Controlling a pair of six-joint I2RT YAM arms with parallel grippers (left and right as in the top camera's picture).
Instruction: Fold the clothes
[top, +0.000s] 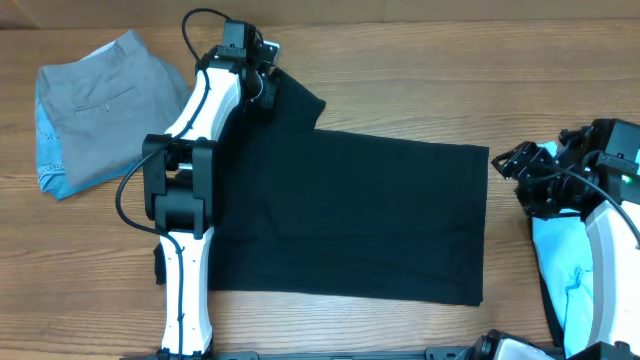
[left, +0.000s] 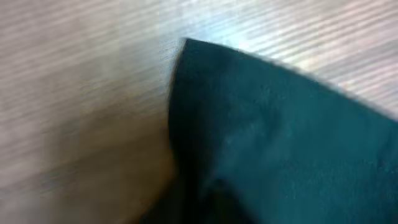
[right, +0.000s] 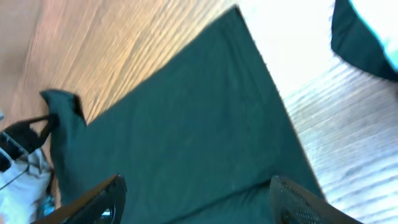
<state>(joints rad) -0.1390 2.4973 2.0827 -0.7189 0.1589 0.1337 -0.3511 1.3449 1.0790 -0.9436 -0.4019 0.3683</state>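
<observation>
The black T-shirt (top: 350, 215) lies spread flat across the middle of the table, with one sleeve sticking up at the far left. My left gripper (top: 266, 84) is at that sleeve. In the blurred left wrist view the black fabric (left: 280, 137) rises in a bunch toward the jaws, so the gripper is still closing on it; the fingers themselves are hidden. My right gripper (top: 516, 166) is open and empty just off the shirt's right edge. Its fingers (right: 199, 199) are wide apart above the table. A light blue T-shirt (top: 570, 285) lies under the right arm.
Folded grey trousers (top: 110, 105) lie at the far left on a blue patterned cloth (top: 50, 165). The left arm reaches over the shirt's left edge. Bare wooden table (top: 420, 70) runs along the far side.
</observation>
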